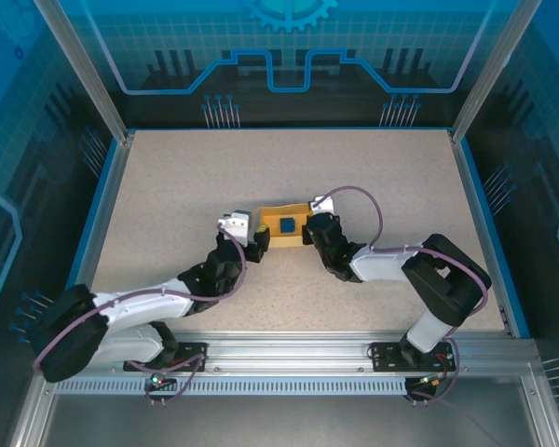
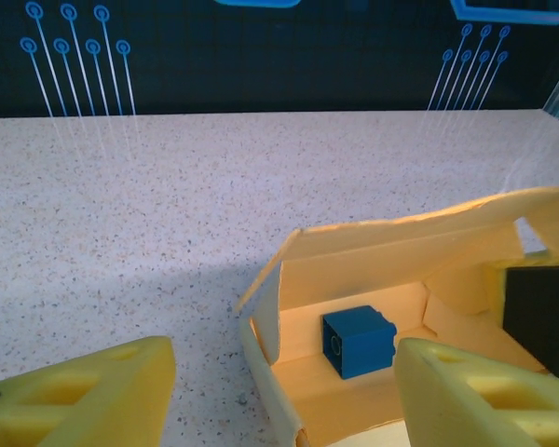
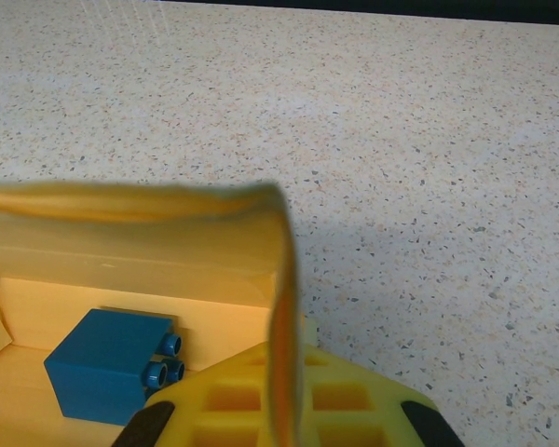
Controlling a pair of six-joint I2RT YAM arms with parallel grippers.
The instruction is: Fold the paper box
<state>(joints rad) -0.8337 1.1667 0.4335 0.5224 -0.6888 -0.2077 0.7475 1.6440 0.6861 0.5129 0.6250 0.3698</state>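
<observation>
Pale yellow paper box (image 2: 354,251), blue cube (image 2: 359,342), beige dark-speckled table (image 1: 168,186), dark back wall (image 2: 261,56) with light-blue circuit-line pattern.

No text, label, brand name or number can be read on any surface. Drawn signs alone are found: part of a light-blue gear emblem (image 1: 293,22) is printed at the top of the back wall (image 1: 289,107), and thin circuit-style lines ending in small rings (image 2: 68,12) are printed on the dark panel behind the table (image 2: 168,186)
</observation>
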